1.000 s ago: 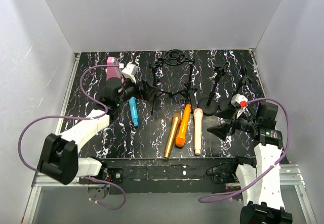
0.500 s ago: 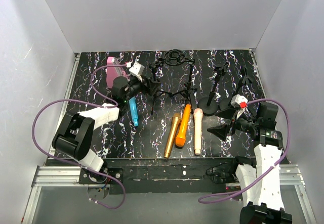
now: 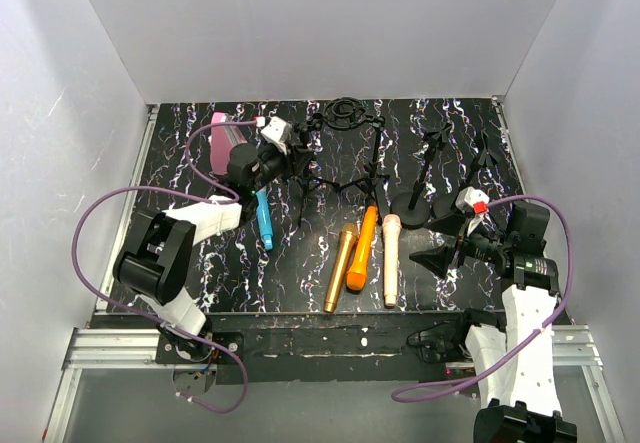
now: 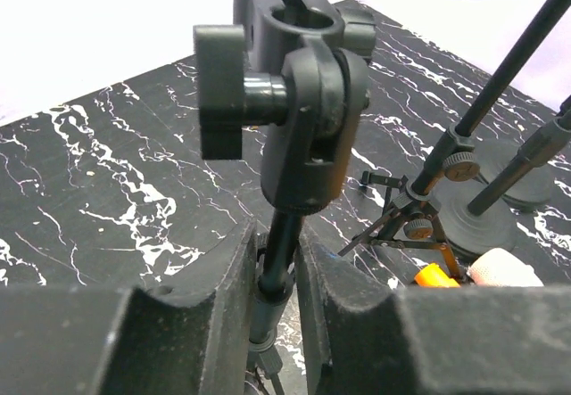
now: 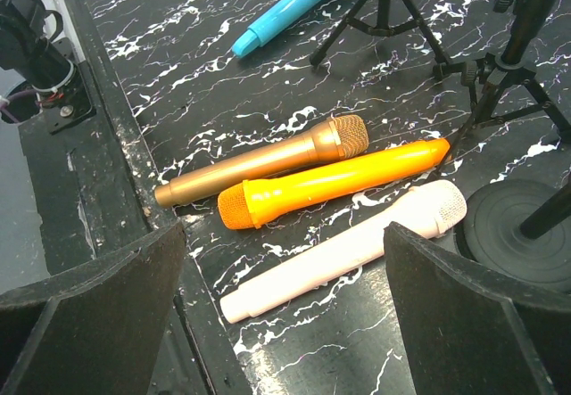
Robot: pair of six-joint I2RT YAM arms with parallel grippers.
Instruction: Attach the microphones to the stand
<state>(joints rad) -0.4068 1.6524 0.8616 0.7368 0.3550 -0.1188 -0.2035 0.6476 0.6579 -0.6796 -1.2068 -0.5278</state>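
A black tripod stand (image 3: 305,185) rises at the left of the mat. Its clip head (image 4: 299,83) sits empty above my left gripper (image 4: 277,275), which is shut on the stand's thin pole (image 4: 284,243). My left gripper (image 3: 293,161) is at the back left. The cyan-blue microphone (image 3: 263,220) lies just beside that stand. The gold (image 3: 340,268), orange (image 3: 362,248) and peach-pink (image 3: 390,258) microphones lie side by side mid-mat. My right gripper (image 5: 284,245) hovers open over the peach-pink microphone (image 5: 348,248), with the orange (image 5: 330,185) and gold (image 5: 268,159) ones beyond it.
More black stands stand at the back: a tripod with a ring mount (image 3: 346,113), round-base stands (image 3: 420,203) and a right-hand one (image 3: 482,163). A pink block (image 3: 222,133) sits back left. White walls close in three sides. My right gripper (image 3: 445,256) is high at the front right.
My left arm has swung toward the back and its gripper has closed round the stand's pole. The right arm and the microphones have not moved.
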